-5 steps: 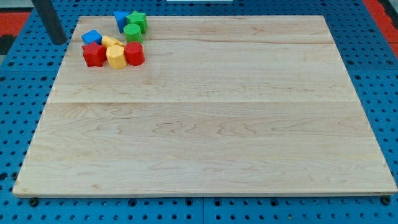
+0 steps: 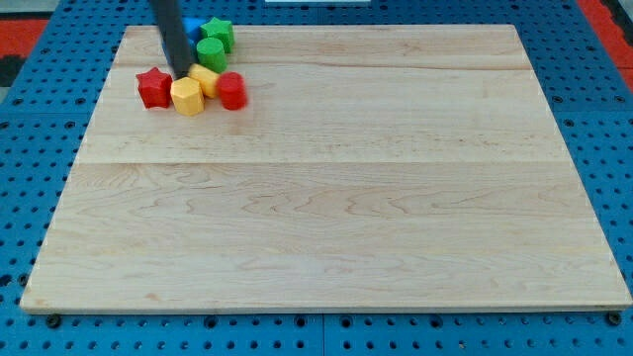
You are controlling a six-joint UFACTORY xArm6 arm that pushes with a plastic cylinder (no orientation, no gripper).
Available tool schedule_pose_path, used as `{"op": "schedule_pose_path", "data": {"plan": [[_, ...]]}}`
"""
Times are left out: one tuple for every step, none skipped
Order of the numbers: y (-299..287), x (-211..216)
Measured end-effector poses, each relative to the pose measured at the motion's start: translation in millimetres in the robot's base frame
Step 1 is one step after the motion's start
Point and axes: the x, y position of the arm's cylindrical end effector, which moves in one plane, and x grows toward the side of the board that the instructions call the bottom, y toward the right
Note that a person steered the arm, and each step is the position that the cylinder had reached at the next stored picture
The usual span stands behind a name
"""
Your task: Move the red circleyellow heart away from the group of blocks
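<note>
My tip (image 2: 183, 75) stands in the block group at the view's top left, just above the yellow blocks. A red cylinder (image 2: 231, 90) sits at the group's right end. A yellow heart (image 2: 206, 78) lies between it and my tip. A yellow hexagon-like block (image 2: 186, 97) sits just below my tip. A red star (image 2: 153, 87) is at the left. A green cylinder (image 2: 211, 51) and a green star (image 2: 220, 33) sit above. A blue block (image 2: 194, 27) shows partly behind the rod.
The wooden board (image 2: 326, 198) lies on a blue perforated table (image 2: 20, 198). The board's top edge runs behind the green star. The dark rod (image 2: 170, 30) rises out of the view's top.
The rod has moved right from outside the board's left edge into the group. The red cylinder and yellow blocks have shifted right and down. The blue cube on the left is hidden.
</note>
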Motion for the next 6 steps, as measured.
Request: {"op": "schedule_pose_path", "data": {"plan": [[46, 15], [52, 43], [60, 57], [60, 57], [60, 58], [60, 94]]}}
